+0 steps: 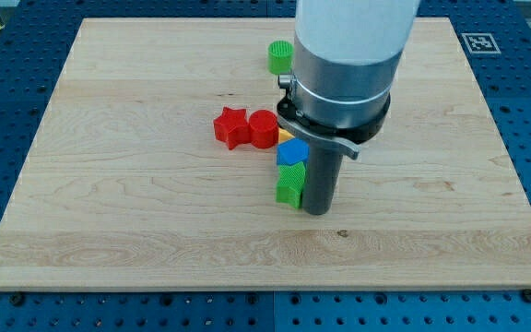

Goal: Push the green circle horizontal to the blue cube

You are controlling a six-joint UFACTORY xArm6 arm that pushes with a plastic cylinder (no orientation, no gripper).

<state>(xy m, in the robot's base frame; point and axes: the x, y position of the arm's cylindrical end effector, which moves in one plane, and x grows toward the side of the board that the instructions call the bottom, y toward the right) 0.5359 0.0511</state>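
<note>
Green circle [280,56] sits near the wooden board's [109,184] top edge, well above the blue cube [293,152]. My tip [315,211] holds nothing, standing just right of a green block [289,187]. Red star [231,126] and red cylinder [264,128] sit touching, left.

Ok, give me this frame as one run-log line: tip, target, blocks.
my tip: beside green star, on its right | green circle: near view's top, untouched | blue cube: above green star | red star, red circle: left
</note>
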